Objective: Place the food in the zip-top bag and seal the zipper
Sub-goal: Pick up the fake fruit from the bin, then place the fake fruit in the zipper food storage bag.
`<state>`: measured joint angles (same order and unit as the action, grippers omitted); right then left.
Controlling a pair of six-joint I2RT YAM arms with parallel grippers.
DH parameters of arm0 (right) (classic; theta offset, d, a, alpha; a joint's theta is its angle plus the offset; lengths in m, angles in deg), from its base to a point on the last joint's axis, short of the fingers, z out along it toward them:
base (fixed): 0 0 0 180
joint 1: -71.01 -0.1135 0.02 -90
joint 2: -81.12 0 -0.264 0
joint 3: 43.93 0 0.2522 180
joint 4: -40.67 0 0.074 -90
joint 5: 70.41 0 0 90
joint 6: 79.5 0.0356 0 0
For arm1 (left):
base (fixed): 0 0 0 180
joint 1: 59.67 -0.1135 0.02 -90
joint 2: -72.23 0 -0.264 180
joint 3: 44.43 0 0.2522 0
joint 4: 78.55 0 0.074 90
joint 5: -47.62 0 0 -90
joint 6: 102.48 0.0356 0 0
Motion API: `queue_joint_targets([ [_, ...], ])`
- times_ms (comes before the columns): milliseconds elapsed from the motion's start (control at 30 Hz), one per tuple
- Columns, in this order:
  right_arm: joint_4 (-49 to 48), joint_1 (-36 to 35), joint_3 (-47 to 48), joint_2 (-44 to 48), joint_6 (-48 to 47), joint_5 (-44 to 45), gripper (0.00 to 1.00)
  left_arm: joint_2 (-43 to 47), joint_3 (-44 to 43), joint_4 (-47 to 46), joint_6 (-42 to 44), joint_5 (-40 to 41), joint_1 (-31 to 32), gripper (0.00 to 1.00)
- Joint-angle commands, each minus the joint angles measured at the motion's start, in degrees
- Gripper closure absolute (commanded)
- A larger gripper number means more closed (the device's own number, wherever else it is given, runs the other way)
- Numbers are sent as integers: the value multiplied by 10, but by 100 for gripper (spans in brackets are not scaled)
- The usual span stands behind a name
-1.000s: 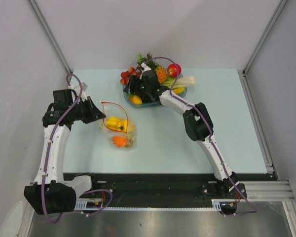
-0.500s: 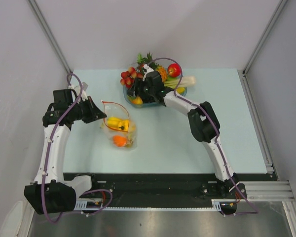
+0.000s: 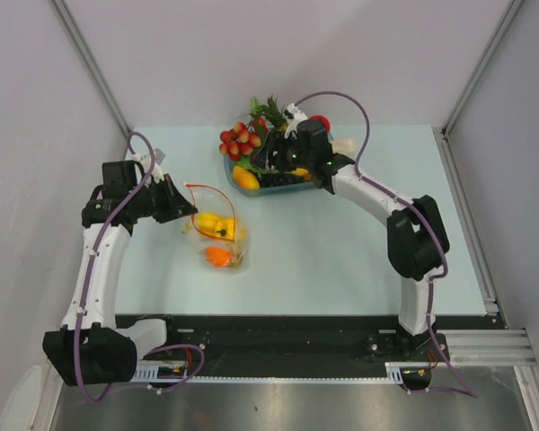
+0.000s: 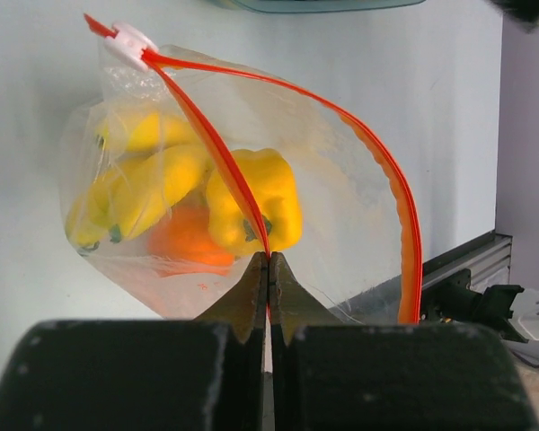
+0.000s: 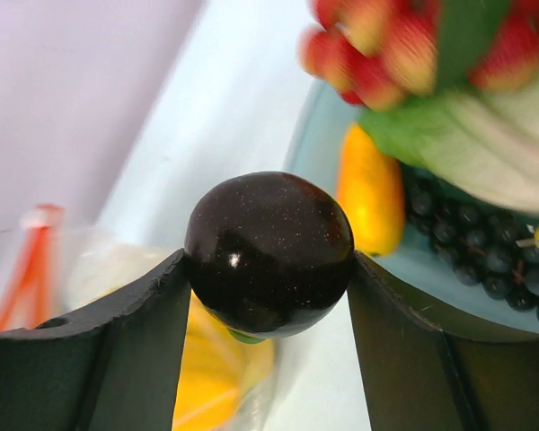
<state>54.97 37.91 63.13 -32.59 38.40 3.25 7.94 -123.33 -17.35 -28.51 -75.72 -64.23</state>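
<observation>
The left claw [image 4: 268, 269] is clenching on the red-orange zipper [image 4: 410, 269] of the clear bag [image 3: 214, 235], which is lying on the pale bench [image 3: 341, 242] left of centre with its mouth gaping. Yellow fruit [image 4: 251, 197] and an orange [image 4: 184, 238] are sitting inside it. The right claw [image 5: 268, 269] is grasping a dark round fruit [image 5: 269, 238] over the blue-tinted tray [image 3: 269, 190] at the far side.
</observation>
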Motion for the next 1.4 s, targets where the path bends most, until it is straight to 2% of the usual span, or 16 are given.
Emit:
queue_joint_targets([
  [0,-53,-20,0,110,-71,-58,62,-7,-19,-32,-7,-10,22,100],
  [233,-44,-91,6,129,-158,-120,64,-13,-38,-43,-26,-27,28,100],
  [500,10,-147,37,89,-246,-108,60,8,-37,-65,-44,-52,30,100],
  [567,23,-149,53,70,-253,-92,54,13,-35,-67,-47,-52,29,100],
  [667,53,-144,86,50,-260,-74,41,14,-34,-70,-51,-51,29,100],
  [700,69,-142,94,47,-261,-72,27,13,-33,-71,-51,-50,30,100],
  [733,74,-139,101,46,-258,-77,18,13,-32,-72,-52,-49,30,100],
  [800,74,-123,113,53,-237,-89,0,13,-33,-73,-53,-50,30,100],
  [933,56,-72,138,60,-188,-150,0,8,-34,-76,-53,-49,30,100],
  [1033,23,-15,140,66,-154,-157,0,3,-36,-78,-52,-49,29,100],
  [1367,56,138,209,-33,-256,-15,0,-14,-48,-78,-44,-39,29,100],
])
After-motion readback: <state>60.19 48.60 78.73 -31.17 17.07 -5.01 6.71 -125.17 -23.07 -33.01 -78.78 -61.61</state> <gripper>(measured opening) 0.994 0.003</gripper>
